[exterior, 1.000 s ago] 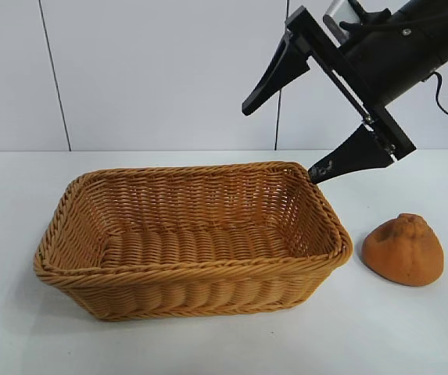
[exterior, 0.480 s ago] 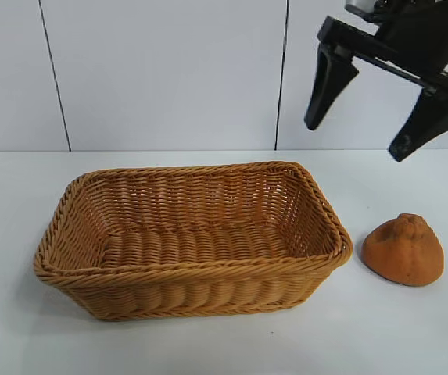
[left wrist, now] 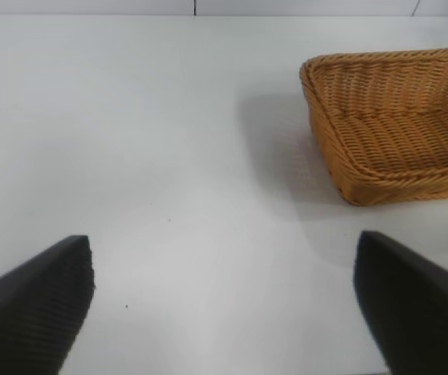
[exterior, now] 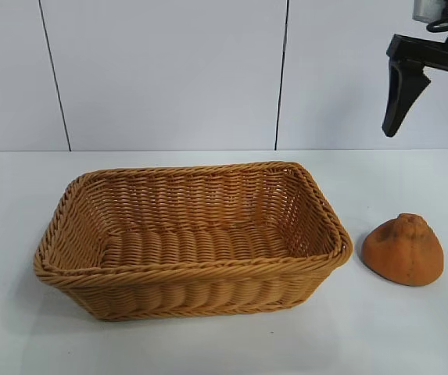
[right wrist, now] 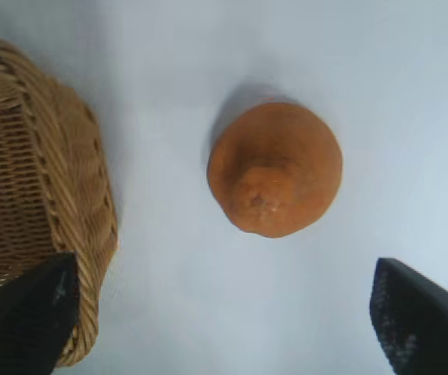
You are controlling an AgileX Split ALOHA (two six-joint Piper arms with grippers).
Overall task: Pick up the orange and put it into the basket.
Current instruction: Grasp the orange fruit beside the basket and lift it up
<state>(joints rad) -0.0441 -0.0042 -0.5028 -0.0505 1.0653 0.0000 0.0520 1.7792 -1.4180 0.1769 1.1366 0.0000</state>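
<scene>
Dull-orange orange [right wrist: 275, 169]: on white table [exterior: 411, 328], directly beneath and between spread, empty jaws of right gripper [right wrist: 224, 312], the nearer arm. Wicker basket [exterior: 192, 234]: beside one jaw. Left gripper [left wrist: 224, 305]: released, farther off.

A: Ext. view, what's cut off for you?

B: Right gripper [exterior: 442, 98]: you only get one finger [exterior: 402, 92], the rest runs off the frame edge. Left arm isn't in that pic at all.

A: Wrist cams?

B: Basket [left wrist: 396, 125] is clipped at the edge in the left wrist view. In the right wrist view you only see its corner, partly behind a fingertip [right wrist: 24, 316].
</scene>
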